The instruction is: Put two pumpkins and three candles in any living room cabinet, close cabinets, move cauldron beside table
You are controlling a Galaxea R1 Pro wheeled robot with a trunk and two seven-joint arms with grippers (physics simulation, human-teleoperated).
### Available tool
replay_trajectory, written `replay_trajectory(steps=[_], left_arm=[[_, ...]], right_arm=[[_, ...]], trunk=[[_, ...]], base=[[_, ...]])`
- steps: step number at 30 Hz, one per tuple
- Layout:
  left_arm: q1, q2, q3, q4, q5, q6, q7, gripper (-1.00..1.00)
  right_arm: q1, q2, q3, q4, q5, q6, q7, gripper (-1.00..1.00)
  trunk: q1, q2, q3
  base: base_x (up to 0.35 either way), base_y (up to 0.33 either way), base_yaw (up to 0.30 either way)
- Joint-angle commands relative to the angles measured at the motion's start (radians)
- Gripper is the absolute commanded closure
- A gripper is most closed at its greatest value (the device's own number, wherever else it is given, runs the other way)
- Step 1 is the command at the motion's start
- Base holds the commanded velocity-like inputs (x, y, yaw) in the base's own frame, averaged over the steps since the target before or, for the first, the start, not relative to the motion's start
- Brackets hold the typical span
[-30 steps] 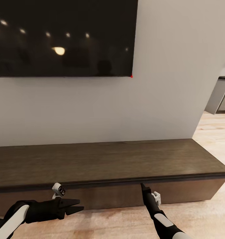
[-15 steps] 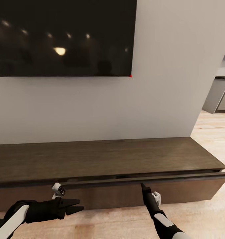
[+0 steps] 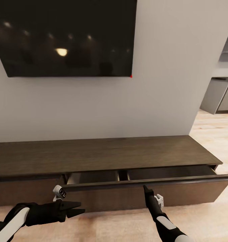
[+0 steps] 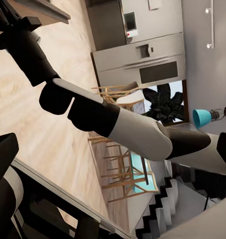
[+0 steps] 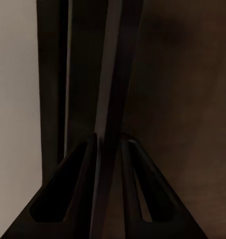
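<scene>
While right gripper [image 3: 145, 189] is clamped on the top lip of the drawer front [image 3: 127, 196] to open the cabinet [image 3: 93, 156], left gripper [image 3: 78, 208] waits below w/ fingers apart.

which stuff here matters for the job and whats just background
For the job:
- cabinet
- its drawer, partly pulled out
- right claw, on the drawer's top edge
- left claw

Background:
- wall TV
- fridge
- wooden chairs

no legible text, labels or numbers
</scene>
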Motion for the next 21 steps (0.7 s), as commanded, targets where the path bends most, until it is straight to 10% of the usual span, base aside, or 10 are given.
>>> replay_trajectory(steps=[1,21], left_arm=[[-0.001,0.0,-0.002,0.001,0.003,0.004,-0.002,-1.0],[-0.001,0.0,-0.002,0.001,0.003,0.004,-0.002,-1.0]], right_arm=[[-0.001,0.0,0.026,-0.001,0.0,-0.008,0.011,1.0],[-0.001,0.0,0.026,-0.001,0.0,-0.008,0.012,1.0]], trunk=[[-0.001,-0.001,-0.001],[-0.001,-0.001,-0.001]], base=[[-0.171,0.0,0.0],[-0.167,0.0,0.0]])
